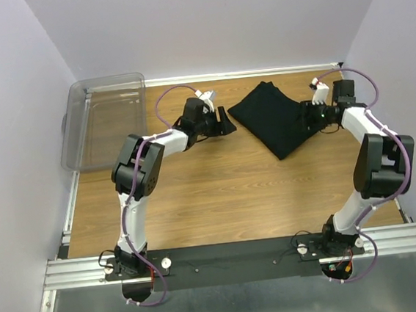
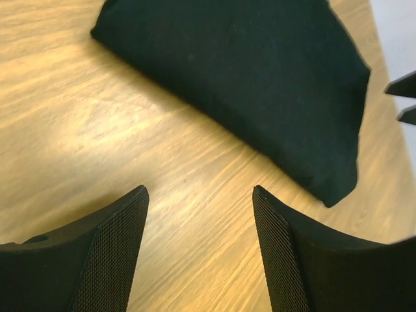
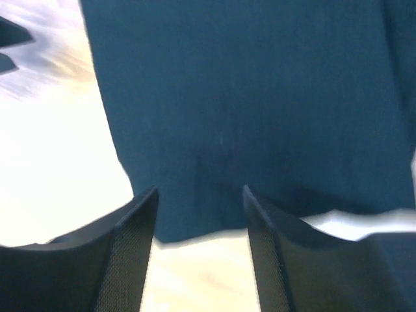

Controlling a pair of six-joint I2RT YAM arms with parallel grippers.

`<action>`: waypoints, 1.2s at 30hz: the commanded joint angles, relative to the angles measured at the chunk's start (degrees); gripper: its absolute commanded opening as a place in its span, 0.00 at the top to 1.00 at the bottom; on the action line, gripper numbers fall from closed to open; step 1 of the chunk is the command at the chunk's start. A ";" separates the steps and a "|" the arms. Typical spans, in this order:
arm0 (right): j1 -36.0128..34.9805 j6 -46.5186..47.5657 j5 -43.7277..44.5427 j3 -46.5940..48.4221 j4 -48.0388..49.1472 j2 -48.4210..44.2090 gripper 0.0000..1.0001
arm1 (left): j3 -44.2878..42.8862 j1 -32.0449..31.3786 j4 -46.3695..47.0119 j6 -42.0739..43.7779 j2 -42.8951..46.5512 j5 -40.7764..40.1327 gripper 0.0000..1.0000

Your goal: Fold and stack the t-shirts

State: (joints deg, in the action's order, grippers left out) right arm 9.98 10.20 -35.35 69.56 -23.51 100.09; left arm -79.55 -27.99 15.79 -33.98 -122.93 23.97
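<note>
black folded t-shirt (image 1: 274, 116) could get pulled open if the right gripper (image 1: 309, 117), fingers apart at its 3 o'clock edge, snags it; the left gripper (image 1: 224, 121), at 9 o'clock, has fingers apart too.

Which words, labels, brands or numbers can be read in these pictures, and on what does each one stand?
None can be read.
The folded black t-shirt shows no logo or tag in any view.
The clear plastic bin carries no visible label.
The wooden table bears no print.
The right wrist view is blurred.
</note>
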 commanded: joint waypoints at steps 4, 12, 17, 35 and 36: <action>0.66 -18.96 13.45 -9.87 0.12 -8.07 0.32 | 10.36 -0.31 5.21 6.64 17.88 -9.62 0.22; 1.18 -30.85 17.51 -16.12 4.70 -9.04 0.13 | 26.10 0.04 5.30 8.23 39.51 -14.91 0.15; 1.80 -35.06 12.68 -16.04 7.07 -2.81 0.16 | 32.95 0.21 3.46 7.35 53.73 -15.44 0.15; 7.07 -18.05 26.20 21.69 3.31 22.32 1.00 | 40.52 0.39 -17.55 7.87 87.15 -22.12 0.12; 7.16 -16.10 30.30 24.98 1.29 24.43 0.99 | 40.70 0.39 -17.81 7.79 87.51 -22.21 0.12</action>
State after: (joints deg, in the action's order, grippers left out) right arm 16.23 -16.73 -18.09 81.84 -17.87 118.67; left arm -40.53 -27.81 2.26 -26.13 -37.39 4.21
